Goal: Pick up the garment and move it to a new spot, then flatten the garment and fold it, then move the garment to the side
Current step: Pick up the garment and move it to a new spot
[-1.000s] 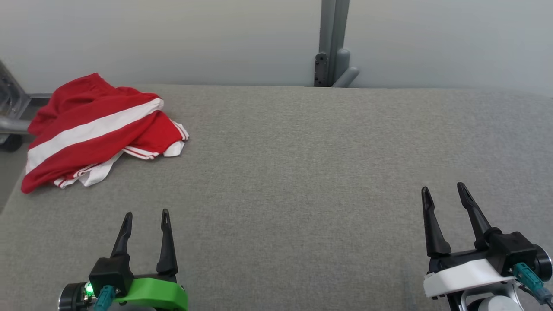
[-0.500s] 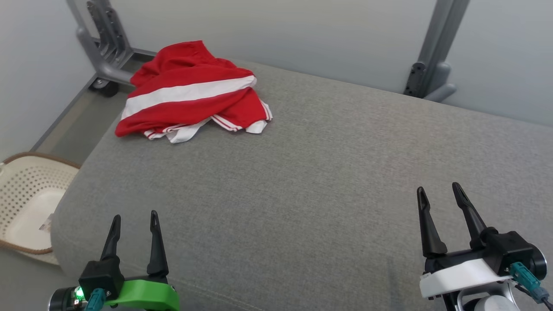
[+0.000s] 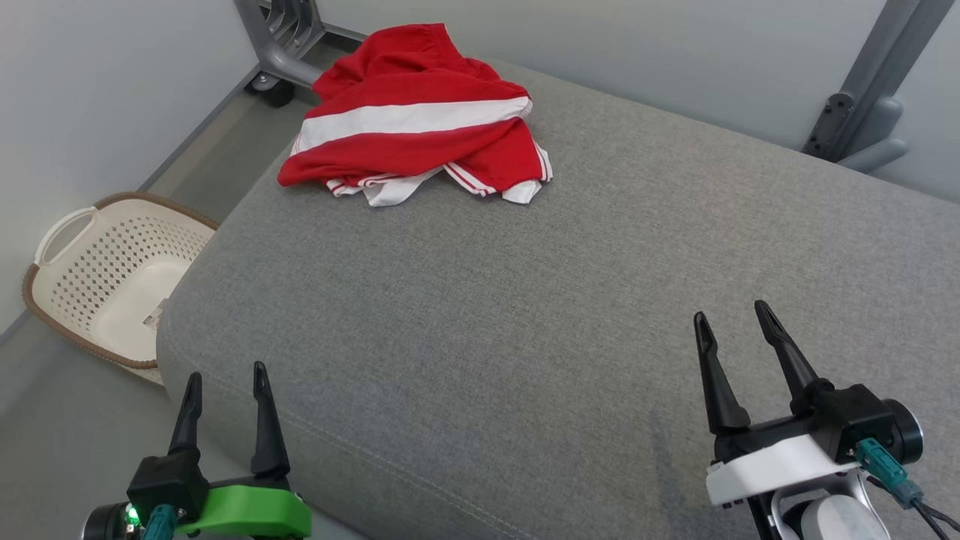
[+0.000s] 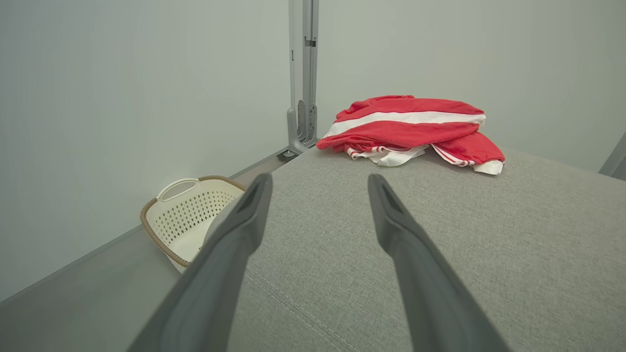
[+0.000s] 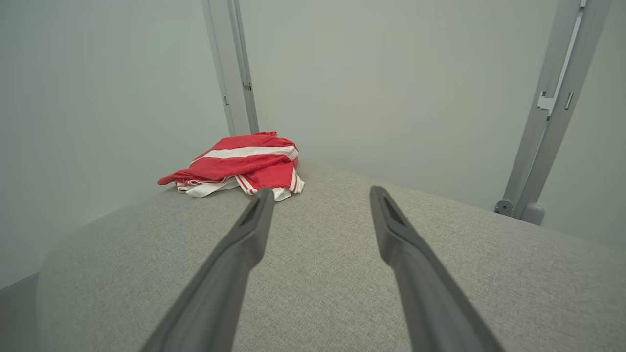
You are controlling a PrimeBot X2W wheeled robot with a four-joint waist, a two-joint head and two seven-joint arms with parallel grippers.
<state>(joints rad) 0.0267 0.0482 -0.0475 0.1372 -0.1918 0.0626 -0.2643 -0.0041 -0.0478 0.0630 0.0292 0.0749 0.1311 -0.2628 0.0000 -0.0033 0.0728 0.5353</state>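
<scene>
My left pincer (image 3: 227, 373) and right pincer (image 3: 732, 309) stand spread and empty at the near side of the worktop (image 3: 525, 300); the red-and-white garment (image 3: 420, 127) lies crumpled at its far left corner, well apart from both

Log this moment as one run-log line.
stage: before pickup | garment: crumpled, far-left corner of grey cushion, untouched | left gripper: open, empty | right gripper: open, empty | basket: on floor left of cushion

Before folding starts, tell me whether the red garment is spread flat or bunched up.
Bunched up. The red garment lies in a crumpled heap on the grey cushion, layers overlapping, white trim poking out underneath.
</scene>
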